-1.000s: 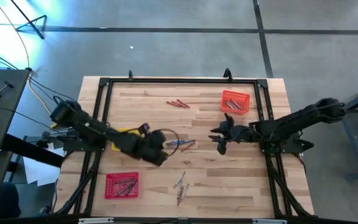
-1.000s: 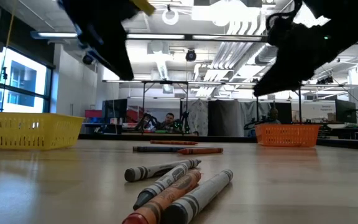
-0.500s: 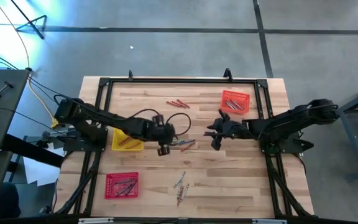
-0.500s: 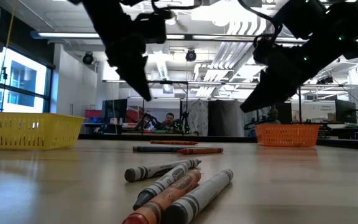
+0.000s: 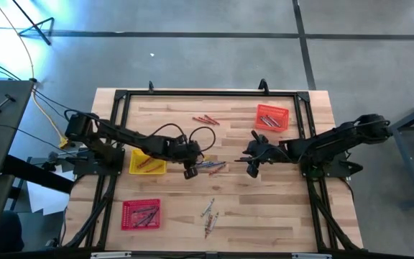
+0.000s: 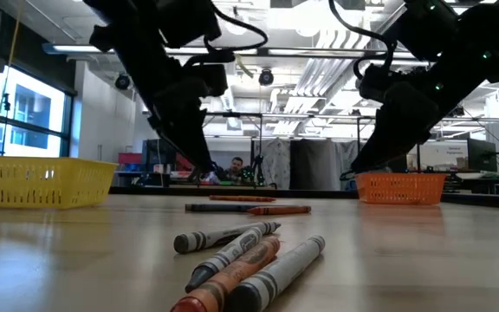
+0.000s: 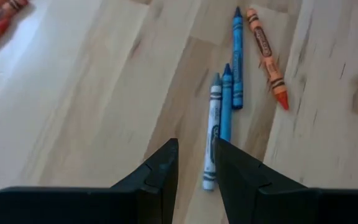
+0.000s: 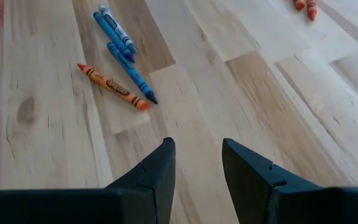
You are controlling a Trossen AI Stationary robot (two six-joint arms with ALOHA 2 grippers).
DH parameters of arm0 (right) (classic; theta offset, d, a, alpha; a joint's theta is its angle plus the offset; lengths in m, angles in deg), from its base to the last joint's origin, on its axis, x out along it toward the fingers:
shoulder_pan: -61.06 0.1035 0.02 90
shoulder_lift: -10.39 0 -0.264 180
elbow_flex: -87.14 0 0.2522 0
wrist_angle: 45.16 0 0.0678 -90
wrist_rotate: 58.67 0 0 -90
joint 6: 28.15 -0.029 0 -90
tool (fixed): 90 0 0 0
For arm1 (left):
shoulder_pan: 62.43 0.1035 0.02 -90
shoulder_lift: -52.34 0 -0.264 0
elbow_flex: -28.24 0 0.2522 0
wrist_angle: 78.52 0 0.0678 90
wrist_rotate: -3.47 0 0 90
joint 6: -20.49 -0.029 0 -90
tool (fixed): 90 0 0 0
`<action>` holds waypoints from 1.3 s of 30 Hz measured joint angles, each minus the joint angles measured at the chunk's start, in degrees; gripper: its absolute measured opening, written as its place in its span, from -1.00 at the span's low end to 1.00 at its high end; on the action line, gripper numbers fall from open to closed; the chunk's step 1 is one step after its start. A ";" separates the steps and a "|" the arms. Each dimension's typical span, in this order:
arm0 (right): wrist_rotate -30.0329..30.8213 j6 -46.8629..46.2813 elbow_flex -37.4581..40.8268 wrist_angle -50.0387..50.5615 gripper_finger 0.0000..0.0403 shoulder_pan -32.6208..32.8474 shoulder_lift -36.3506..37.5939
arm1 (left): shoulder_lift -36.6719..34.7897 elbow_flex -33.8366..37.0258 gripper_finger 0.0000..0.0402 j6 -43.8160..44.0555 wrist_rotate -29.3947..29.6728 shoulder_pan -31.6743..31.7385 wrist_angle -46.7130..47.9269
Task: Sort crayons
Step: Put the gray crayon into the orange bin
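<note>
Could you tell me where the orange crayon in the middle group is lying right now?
In the high view the orange crayon lies near the table's centre, beside two blue crayons and a grey crayon, between the left gripper and the right gripper.

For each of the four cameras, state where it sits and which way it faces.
High: overhead, straight down on the table; both arms show.
Low: at tabletop height, level across to the room; both arms hang from above.
Left wrist: on the left arm, past the left gripper, open.
Right wrist: on the right arm, past the right gripper, open.
Shared: both wrist views see the orange crayon beside blue crayons.
</note>
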 joint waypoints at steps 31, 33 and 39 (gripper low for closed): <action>-0.02 -0.64 0.00 0.67 -0.37 0.00 0.02 | 7.30 0.32 -0.54 -3.17 -1.65 0.11 -10.18; -0.02 -0.63 0.00 0.67 -0.37 0.00 0.02 | 7.30 0.32 -0.54 -3.23 -1.57 0.27 -10.17; -0.02 -0.63 0.00 0.67 -0.37 0.00 0.02 | 7.30 0.32 -0.54 -3.50 -1.43 0.59 -10.12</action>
